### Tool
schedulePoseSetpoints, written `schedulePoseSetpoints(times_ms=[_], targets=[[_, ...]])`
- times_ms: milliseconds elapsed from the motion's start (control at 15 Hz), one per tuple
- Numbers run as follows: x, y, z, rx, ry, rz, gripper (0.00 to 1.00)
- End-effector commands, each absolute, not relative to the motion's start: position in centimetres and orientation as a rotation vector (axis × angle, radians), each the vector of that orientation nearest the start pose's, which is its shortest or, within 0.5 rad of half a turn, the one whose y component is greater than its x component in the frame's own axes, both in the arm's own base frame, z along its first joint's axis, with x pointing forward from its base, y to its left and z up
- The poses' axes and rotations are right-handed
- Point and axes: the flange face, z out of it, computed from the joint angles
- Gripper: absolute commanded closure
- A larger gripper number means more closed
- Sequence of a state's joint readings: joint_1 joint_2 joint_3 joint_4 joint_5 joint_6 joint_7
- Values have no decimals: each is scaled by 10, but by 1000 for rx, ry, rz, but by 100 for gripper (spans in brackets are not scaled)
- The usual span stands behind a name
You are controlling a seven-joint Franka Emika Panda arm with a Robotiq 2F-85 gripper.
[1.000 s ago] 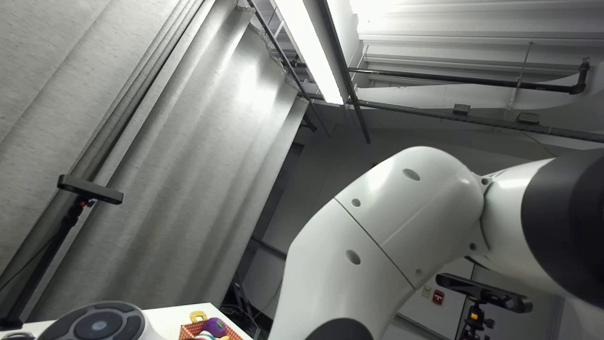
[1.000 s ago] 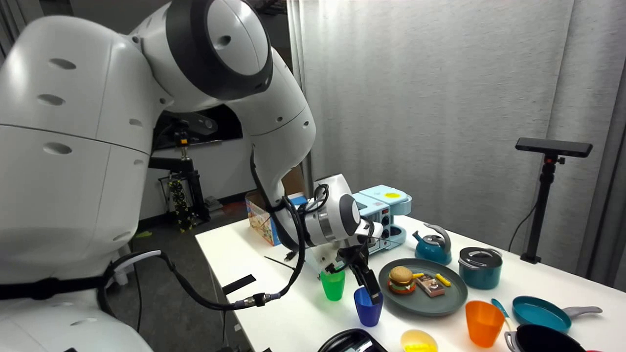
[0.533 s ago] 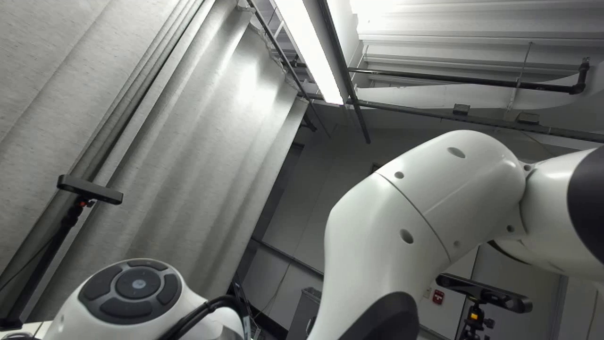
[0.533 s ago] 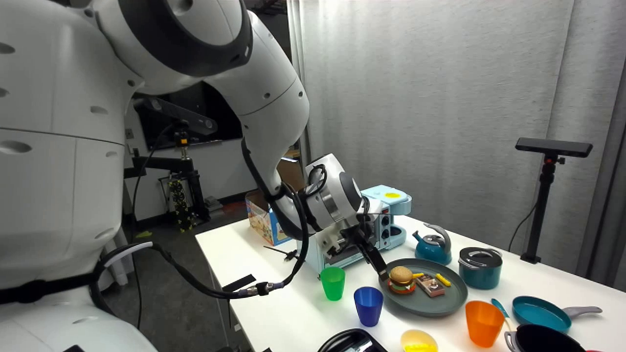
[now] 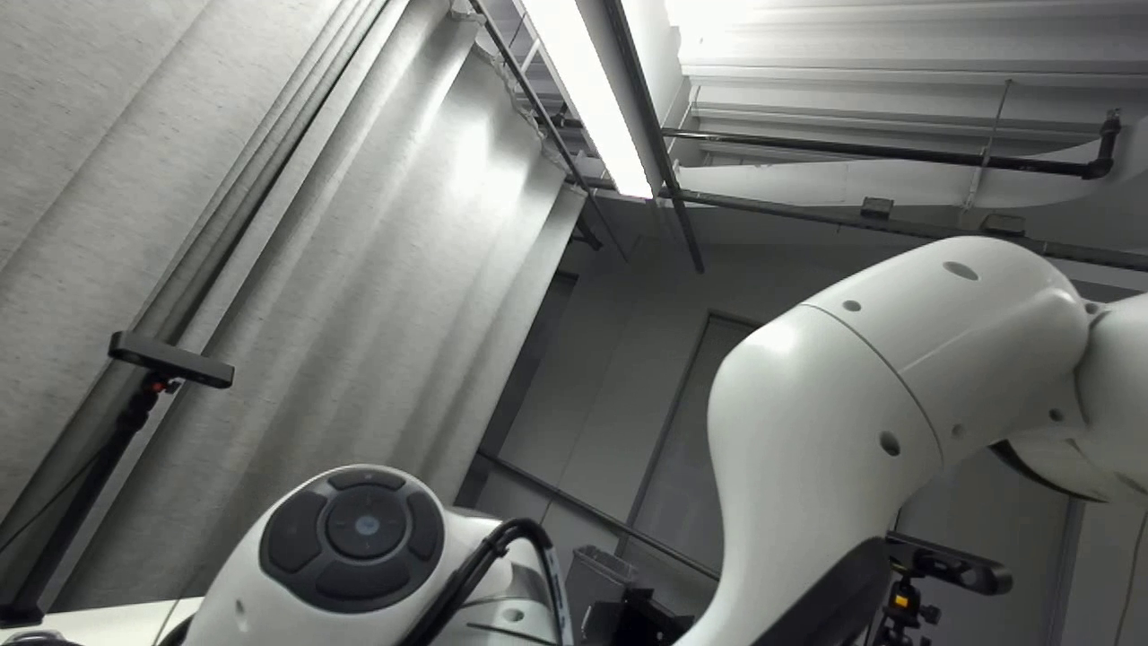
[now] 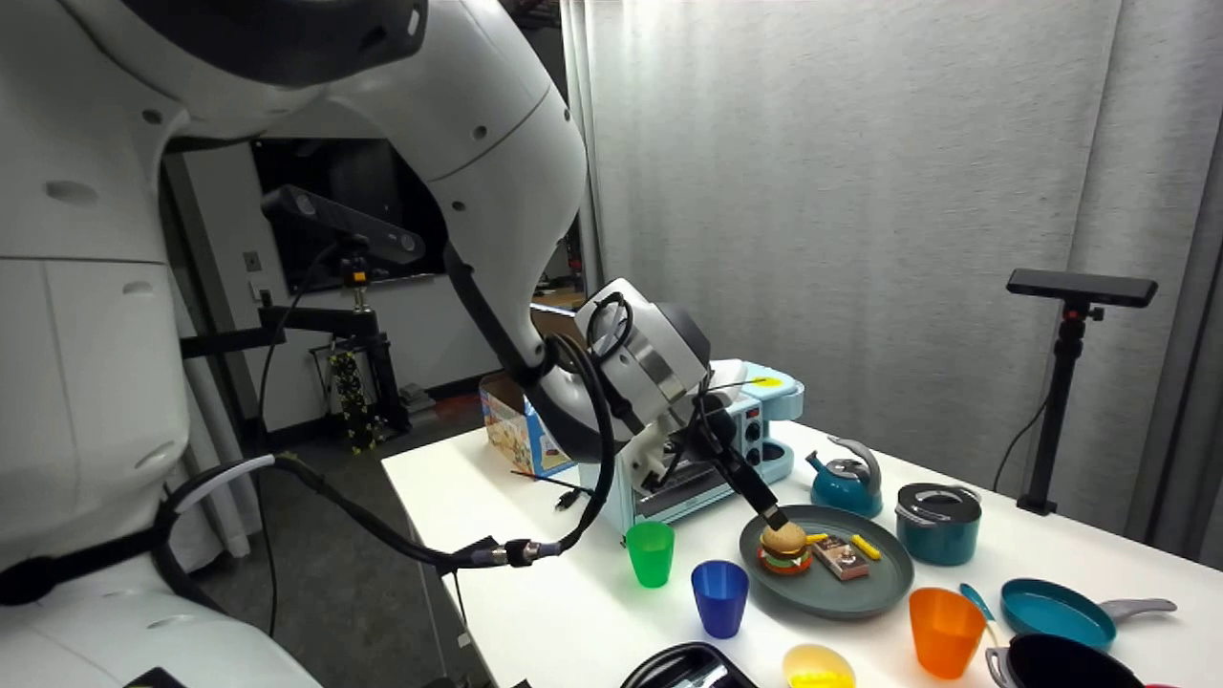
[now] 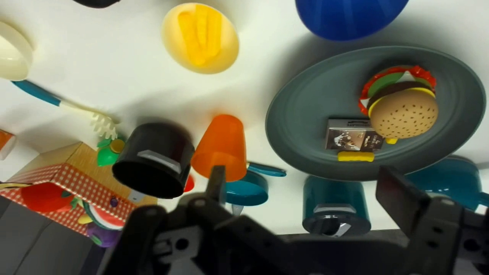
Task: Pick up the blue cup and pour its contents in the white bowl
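Evidently prepared for a grasp, the gripper (image 7: 303, 187) stands with its jaws well apart and nothing caught between them, a spread presumably chosen to straddle something wide. In an exterior view it hangs close by the burger (image 6: 783, 547), seemingly just above it, a place that makes sense as a waypoint, since the burger is no part of the job. Beneath that lies the plate (image 6: 826, 594), giving it a base of its own. Just beside the plate, the blue cup (image 6: 719, 599) rests upright and unheld on the table (image 6: 573, 612), mouth up, which would keep in whatever it carries; its contents cannot be made out. Farther along, a yellow bowl (image 7: 229, 47) gathers yellow pieces (image 7: 200, 34). Beyond, cut by the wrist view's edge, sits what looks like the white bowl (image 7: 15, 42), well apart from the blue cup, so pouring should first need a carry.
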State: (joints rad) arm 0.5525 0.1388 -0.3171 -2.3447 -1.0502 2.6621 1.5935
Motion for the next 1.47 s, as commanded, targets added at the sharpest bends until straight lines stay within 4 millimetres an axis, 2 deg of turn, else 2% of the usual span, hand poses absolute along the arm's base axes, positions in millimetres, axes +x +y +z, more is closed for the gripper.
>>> schedulePoseSetpoints(times_ms=[0, 333, 733, 933, 1000, 1400], targets=[[476, 130, 292, -3174, 800, -978, 0], [465, 101, 287, -3170, 962, -982, 0], [464, 72, 283, -3150, 1089, -953, 0], [466, 65, 283, -3144, 1119, -944, 0], [472, 69, 277, -3173, 1078, -905, 0], [473, 67, 277, -3169, 1087, -905, 0]])
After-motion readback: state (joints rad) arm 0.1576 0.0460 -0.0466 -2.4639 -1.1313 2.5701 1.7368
